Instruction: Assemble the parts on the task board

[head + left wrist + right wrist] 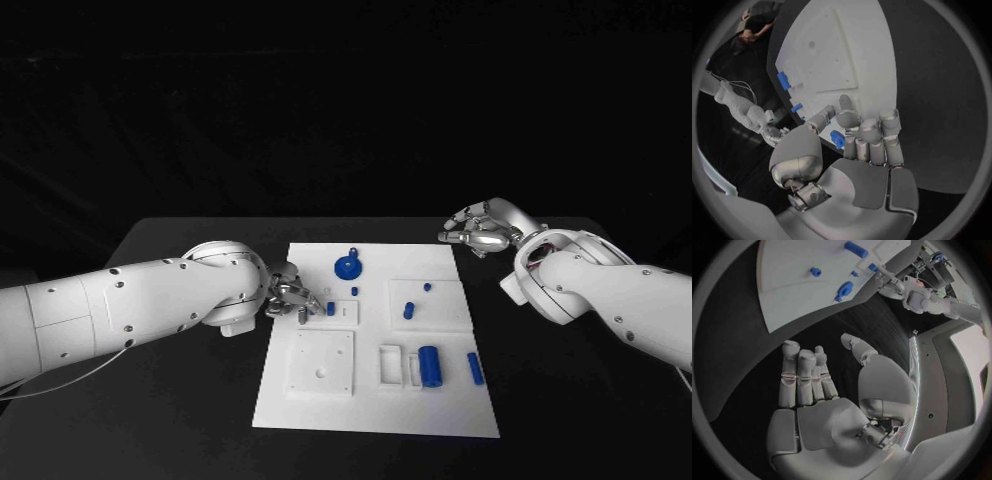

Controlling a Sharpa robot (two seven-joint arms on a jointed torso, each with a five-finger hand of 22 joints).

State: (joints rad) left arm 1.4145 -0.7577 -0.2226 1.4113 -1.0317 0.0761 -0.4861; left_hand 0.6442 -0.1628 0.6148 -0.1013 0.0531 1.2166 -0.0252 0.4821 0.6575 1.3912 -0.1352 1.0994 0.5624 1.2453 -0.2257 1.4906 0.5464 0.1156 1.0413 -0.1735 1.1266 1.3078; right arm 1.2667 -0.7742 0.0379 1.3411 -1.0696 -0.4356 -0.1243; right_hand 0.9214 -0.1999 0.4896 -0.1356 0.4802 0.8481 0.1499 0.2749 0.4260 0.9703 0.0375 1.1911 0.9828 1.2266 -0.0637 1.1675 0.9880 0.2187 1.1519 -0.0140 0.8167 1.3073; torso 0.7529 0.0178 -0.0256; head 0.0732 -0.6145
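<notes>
Left hand at the left edge of the white task board, fingers curled in near a small blue part; nothing pinched between the thumb and the bent fingertips in the left wrist view. Same hand in the right wrist view, far off at the board's other side.

Right hand raised over the black surface beyond the board's far right corner, apart from the board, gripping nothing. Fingers straight and close side by side, thumb set apart, palm bare: an unclosed, empty hand.

On the board: a round blue part with a short stem near the far edge at the middle; a tiny blue piece just below it; a small blue peg close to the left hand's fingertips. On the raised square plate at right, a small blue piece and a slanted blue piece. Nearer the robot, a blue cylinder just to the right of a white frame, and a slim blue bar to its right. A white square block with holes at the near left.

No readable writing, brand or label anywhere on board or parts.
</notes>
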